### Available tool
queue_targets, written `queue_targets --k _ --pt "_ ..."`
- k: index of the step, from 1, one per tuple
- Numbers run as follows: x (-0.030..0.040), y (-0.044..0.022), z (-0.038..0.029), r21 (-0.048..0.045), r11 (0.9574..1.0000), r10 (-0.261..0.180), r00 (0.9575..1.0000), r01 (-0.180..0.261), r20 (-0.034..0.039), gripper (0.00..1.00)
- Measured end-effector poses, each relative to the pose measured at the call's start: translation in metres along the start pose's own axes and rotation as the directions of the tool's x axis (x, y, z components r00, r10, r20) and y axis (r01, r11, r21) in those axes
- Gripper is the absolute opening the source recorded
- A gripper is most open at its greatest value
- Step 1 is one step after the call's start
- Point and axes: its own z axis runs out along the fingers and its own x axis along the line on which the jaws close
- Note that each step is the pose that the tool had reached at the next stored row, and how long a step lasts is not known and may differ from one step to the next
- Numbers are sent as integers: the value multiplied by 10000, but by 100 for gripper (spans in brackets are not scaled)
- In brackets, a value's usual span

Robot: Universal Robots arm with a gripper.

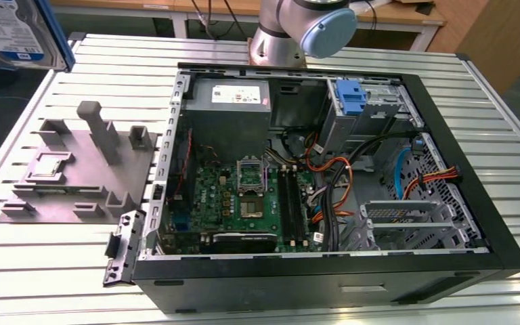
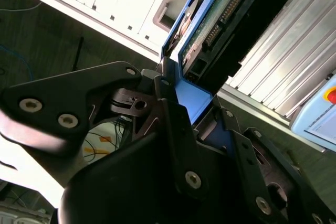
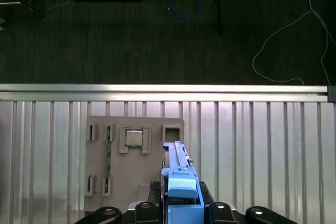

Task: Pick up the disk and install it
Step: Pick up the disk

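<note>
The tool (image 2: pixel 189 98), a black two-fingered gripper on the grey robot arm (image 1: pixel 278 34), has its fingers closed down onto the flat, rectangular silver hard disk (image 2: pixel 220 19). The second wrist view shows just where. The jaws pinch the blue plastic carrier frame at one short end, with the green circuit board and connector row pointing away from the wrist.

So the disk is off the worktop and up in the air. In the exterior view it hangs at about eleven o'clock, label side to the camera. It is well apart from the open black computer case (image 1: pixel 314 281), which lies on its side at the centre of the slatted aluminium worktop (image 1: pixel 52 271).

At nine o'clock from the case, just beside its wall, sits the grey plastic stand with upright posts (image 1: pixel 79 169). Inside the case, up at one o'clock, a bare blue plastic bracket (image 1: pixel 351 95) stands in the drive bay, with no drive in it. The first wrist view has the disk edge-on, with the grey stand on the worktop beneath it.

As for handling, the disk looks like a rigid, dense metal block, heavy for its size. Gripped at one end, its weight hangs out beyond the fingers, so it could pivot or creep in the grip. The plastic frame is probably smooth and a little springy — not the firmest purchase. A knock would likely harm the disk, and the board and pins are no place to squeeze. The frame's edges and the metal body are the safer places to take hold.
</note>
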Motion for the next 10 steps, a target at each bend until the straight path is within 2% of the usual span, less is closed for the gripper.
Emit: queue_targets --k 2,5,10 --pt "-2 2 -54 0 10000 0 10000 0 -1 37" --pt "-5 3 -101 0 10000 0 10000 0 -1 37" --pt "24 3 -112 0 10000 0 10000 0 -1 37"
